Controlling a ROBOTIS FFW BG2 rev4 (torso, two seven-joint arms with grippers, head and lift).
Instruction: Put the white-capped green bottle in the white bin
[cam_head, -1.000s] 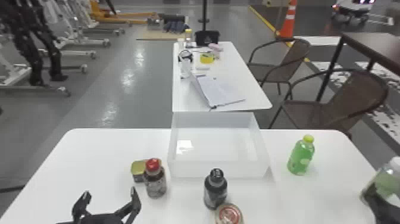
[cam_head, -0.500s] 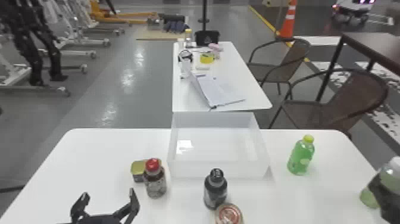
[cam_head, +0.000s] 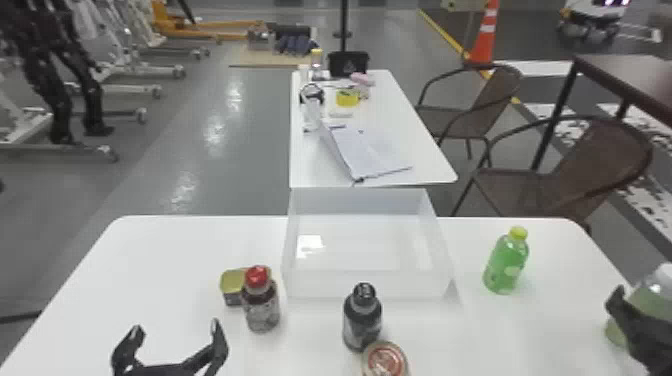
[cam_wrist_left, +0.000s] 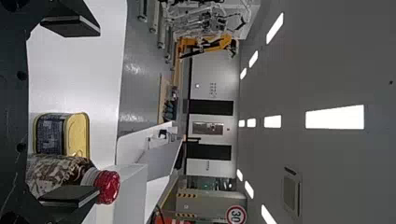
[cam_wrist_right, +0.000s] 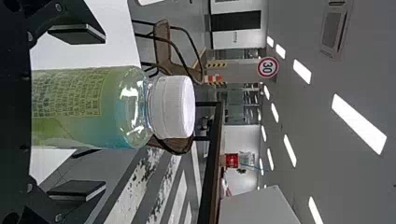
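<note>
At two o'clock, my right pincer (cam_wrist_right: 95, 112), unclenched, straddles the white-capped green bottle (cam_wrist_right: 114, 107). Grasping and transfer to the twelve-o'clock white bin (cam_head: 367, 286) remain.

A round sign (cam_wrist_right: 267, 67) reads 30 — black on white. The green bottle (cam_wrist_right: 133, 107) bears a label (cam_wrist_right: 70, 93) — print illegible.

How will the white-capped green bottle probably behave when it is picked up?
The bottle looks like clear plastic, so it may give slightly when squeezed. Its smooth, round side could turn in the grip, and it would probably roll if laid down.
</note>
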